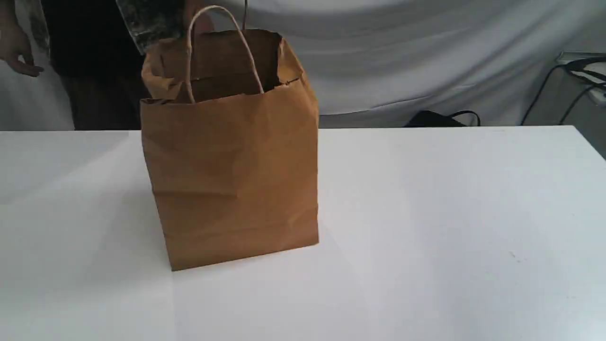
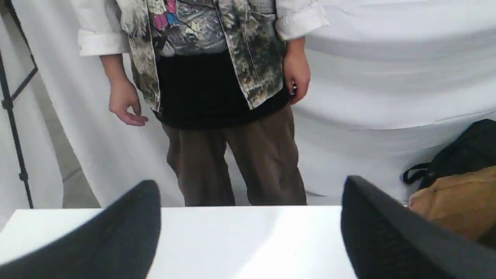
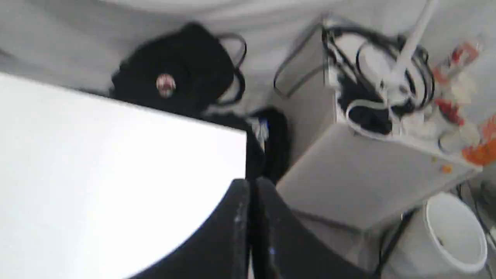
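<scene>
1. One brown paper bag (image 1: pixel 232 180) stands upright with its mouth open on the white table (image 1: pixel 450 213). In the exterior view it sits left of the middle, toward the far edge.
2. Its near handle (image 1: pixel 222 47), a twisted paper cord, stands up in a loop above the rim. The far handle barely shows.
3. Judged from the creased front and sagging rim, the paper is thin and soft. The walls would likely buckle under a pinch rather than resist it. The bag looks light, but I cannot tell whether anything is inside.
4. A tear (image 1: pixel 289 79) shows at the rim's right corner, so the paper there is probably fragile and a poor place to pull.
5. The best hold is likely the near handle at the top of its loop, where the cord is free of the paper. The folded front rim is a second choice. A light bag on a smooth table may slide or tip if pushed from the side.
6. The left gripper (image 2: pixel 250 201) is spread wide and empty, low over the table. The bag shows only at the edge of its view, apart from the fingers. A person (image 2: pixel 217 77) stands behind the table.
7. The right gripper (image 3: pixel 251 193) has its fingers pressed together with nothing between them, over a table corner away from the bag. Its view is blurred, and a black pack (image 3: pixel 178 69) lies on the floor beyond.
</scene>
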### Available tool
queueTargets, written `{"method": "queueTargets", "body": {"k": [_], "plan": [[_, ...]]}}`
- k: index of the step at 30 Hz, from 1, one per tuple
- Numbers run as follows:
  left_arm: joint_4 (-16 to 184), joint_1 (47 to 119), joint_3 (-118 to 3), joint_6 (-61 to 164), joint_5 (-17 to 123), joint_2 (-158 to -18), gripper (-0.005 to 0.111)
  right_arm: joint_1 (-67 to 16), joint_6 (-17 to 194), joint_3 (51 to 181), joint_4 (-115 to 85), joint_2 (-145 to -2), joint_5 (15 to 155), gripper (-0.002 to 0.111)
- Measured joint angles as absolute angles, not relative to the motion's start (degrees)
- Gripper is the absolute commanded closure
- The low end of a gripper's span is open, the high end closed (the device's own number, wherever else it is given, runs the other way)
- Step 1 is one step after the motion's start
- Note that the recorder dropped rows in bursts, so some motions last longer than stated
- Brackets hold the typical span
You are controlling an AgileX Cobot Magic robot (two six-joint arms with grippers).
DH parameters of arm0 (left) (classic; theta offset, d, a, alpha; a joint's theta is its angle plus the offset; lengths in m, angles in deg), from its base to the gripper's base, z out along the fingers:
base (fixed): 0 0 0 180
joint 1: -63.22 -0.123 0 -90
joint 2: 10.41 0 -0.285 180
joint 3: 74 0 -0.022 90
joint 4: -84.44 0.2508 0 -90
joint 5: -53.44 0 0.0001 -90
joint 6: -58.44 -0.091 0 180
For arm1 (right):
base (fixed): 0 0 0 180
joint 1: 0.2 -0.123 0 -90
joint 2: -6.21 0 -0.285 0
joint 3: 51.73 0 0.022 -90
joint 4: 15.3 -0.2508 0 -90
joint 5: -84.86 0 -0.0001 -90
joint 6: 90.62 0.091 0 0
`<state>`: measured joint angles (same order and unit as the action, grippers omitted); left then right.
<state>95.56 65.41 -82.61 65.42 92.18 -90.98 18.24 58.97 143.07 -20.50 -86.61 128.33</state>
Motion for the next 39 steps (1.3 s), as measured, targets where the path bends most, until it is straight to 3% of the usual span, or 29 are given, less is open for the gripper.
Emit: {"method": "queueTargets", "body": {"k": [6, 10, 21, 30, 39], "plan": [[92.9, 65.4, -71.5, 65.5, 80.9, -79.4, 0.040, 13.9, 49.8, 133.9, -31.8, -70.3, 113.9, 0.108], [91.5, 65.4, -67.2, 65.5, 78.1, -70.2, 0.040, 5.6, 42.6, 127.6, -37.1, -59.0, 108.4, 0.108], [90.5, 65.4, -61.3, 63.3, 92.0, -46.0, 0.040, -15.8, 45.7, 122.6, -38.6, -28.9, 106.4, 0.108], [80.4, 65.4, -54.6, 58.9, 98.6, -27.0, 0.040, -20.1, 63.8, 122.5, -15.8, -10.5, 114.5, 0.108], [68.0, 65.4, -34.9, 56.5, 88.7, -18.3, 0.040, -20.3, 73.4, 123.0, -3.4, -1.2, 123.9, 0.108]]}}
